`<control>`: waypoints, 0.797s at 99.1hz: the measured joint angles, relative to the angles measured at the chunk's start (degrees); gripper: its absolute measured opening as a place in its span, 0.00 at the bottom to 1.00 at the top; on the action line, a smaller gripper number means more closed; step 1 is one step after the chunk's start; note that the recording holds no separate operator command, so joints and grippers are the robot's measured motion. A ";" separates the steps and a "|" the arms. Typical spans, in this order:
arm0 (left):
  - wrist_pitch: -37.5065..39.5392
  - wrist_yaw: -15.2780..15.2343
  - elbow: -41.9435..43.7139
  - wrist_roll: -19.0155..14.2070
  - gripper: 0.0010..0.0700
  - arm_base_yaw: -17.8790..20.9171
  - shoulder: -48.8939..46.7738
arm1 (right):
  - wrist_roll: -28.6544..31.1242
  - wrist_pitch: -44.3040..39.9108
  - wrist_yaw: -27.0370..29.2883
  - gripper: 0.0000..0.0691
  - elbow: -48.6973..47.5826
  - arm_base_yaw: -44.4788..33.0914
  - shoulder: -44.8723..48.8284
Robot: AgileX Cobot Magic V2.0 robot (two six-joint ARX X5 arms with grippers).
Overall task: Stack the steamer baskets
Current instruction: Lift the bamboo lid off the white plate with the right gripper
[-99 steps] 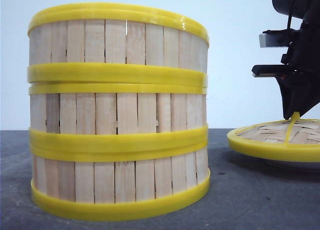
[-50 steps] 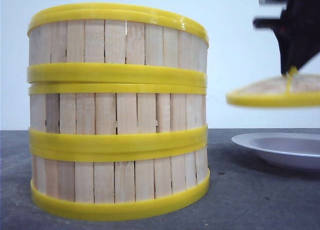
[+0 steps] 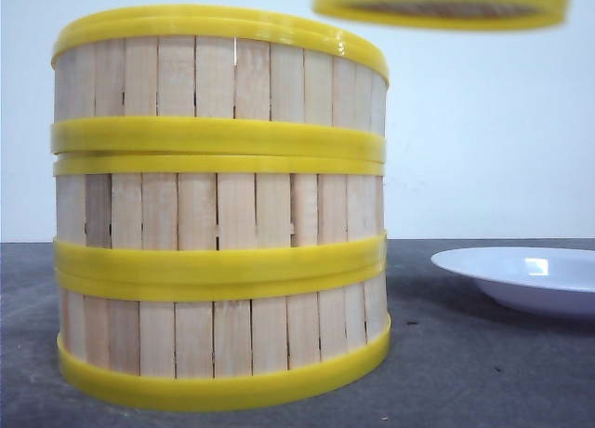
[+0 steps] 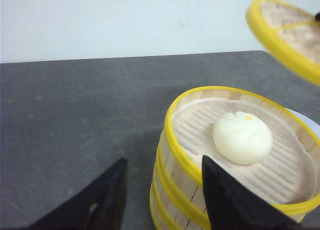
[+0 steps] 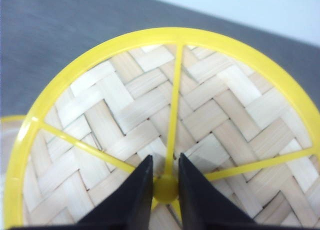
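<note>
Lab bench (bare white wall (image 3: 483, 149))

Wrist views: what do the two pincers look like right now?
Both show only their fingers. The left pincer has two matte black, wedge-shaped fingers, broad at the base and narrowing toward the tips, with a small pale mark on one. The right pincer has two black fingers of the same tapered shape, with smooth flat faces. No cables, labels or arm links are visible in any view.

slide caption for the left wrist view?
Open left tool beside stacked steamer baskets, bun in top one, lid aloft.
</note>
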 joint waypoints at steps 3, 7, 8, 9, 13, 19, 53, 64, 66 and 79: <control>-0.02 0.00 0.00 0.00 0.38 0.00 0.00 | 0.00 -0.33 -0.07 0.08 0.90 1.16 0.09; -0.02 0.00 0.00 0.00 0.38 0.00 0.00 | 0.00 -0.92 -0.46 0.08 1.99 2.69 0.31; -0.02 0.00 0.00 0.00 0.38 0.00 0.00 | 0.00 -1.01 -0.66 0.08 2.25 3.08 0.35; -0.02 0.00 0.00 0.00 0.38 0.00 0.00 | 0.00 -1.11 -0.87 0.08 2.47 3.43 0.44; 0.00 0.00 0.00 0.00 0.38 0.00 0.00 | 0.00 -1.57 -1.81 0.08 3.32 4.96 0.92; 0.00 0.00 0.00 0.00 0.38 0.00 0.00 | 0.02 -2.36 -2.93 0.08 4.37 7.17 1.88; -0.02 0.00 0.00 0.00 0.38 0.00 0.00 | -0.22 -4.04 -3.10 0.08 5.68 17.25 9.92; -0.04 0.00 0.00 0.00 0.38 0.00 0.00 | -0.44 -4.00 -3.13 0.08 5.68 18.60 11.69; -0.07 0.00 0.00 0.00 0.38 0.00 0.00 | -0.59 -3.98 -3.13 0.08 5.68 18.78 11.96; -0.37 0.00 0.00 0.00 0.38 0.00 0.00 | -0.85 -3.96 -3.10 0.08 5.68 19.69 13.31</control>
